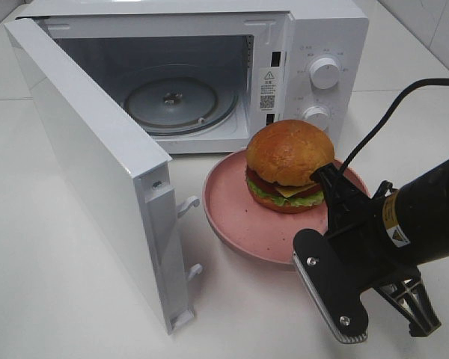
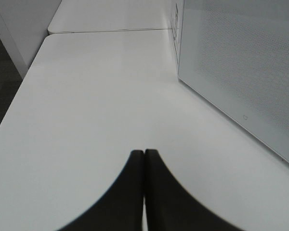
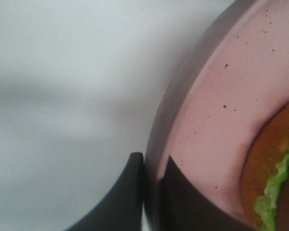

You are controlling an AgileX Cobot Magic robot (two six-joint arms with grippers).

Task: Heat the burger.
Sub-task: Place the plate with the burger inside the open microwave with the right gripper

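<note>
Right end effector (image 3: 151, 164) pinching speckled pink plate (image 1: 232, 218) rim (glossy round burger (image 1: 288, 153))

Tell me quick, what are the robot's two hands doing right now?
Left gripper: closed, holding nothing.
Right gripper: closed on the rim of the pink plate.

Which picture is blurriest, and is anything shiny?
Right wrist view is blurriest: plate rim and burger edge look soft, close to the camera. Exterior high view is sharp, with soft shine on the burger's top. Left wrist view: table evenly lit, left gripper dark.
</note>
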